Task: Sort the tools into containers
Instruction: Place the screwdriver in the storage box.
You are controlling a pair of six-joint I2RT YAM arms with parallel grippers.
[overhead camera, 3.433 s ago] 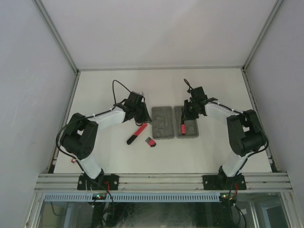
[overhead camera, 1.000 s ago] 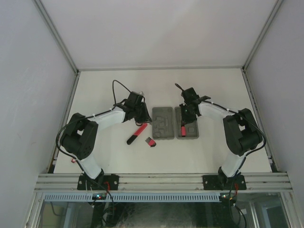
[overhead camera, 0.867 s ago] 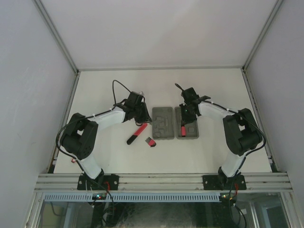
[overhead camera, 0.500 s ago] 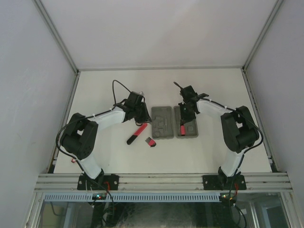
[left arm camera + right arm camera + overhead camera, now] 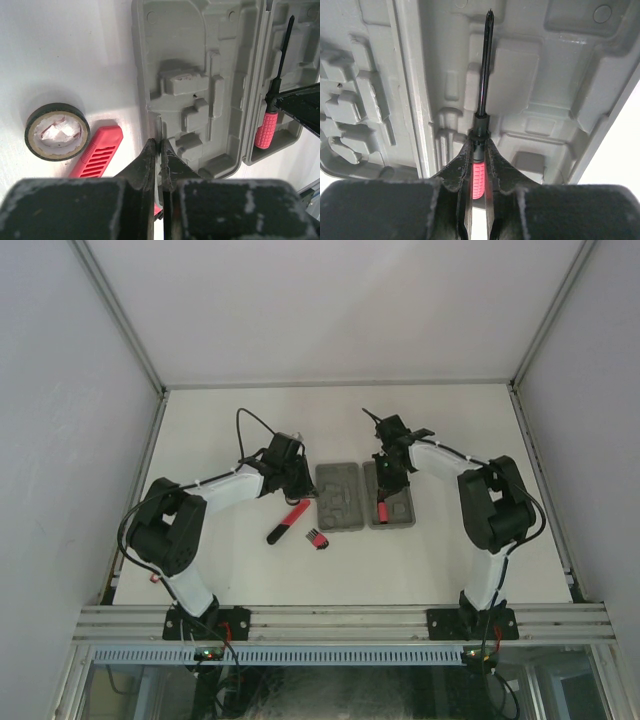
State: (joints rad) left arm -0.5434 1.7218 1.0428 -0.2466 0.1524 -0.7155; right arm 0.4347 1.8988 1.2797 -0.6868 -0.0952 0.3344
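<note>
Screwdriver placement is shown: the thin red-handled tool is gripped at its collar by the right end effector over the right half of the grey tool case. The left end effector is closed narrow by the case's left edge, holding nothing. The shaft is best aligned with its recess before release. A black ring and red-black tool are seen on the desk.

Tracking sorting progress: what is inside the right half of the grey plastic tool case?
One thin red-handled screwdriver lies there; the other visible recesses look empty. The right pincer, clamped on it, hides part of its handle.
</note>
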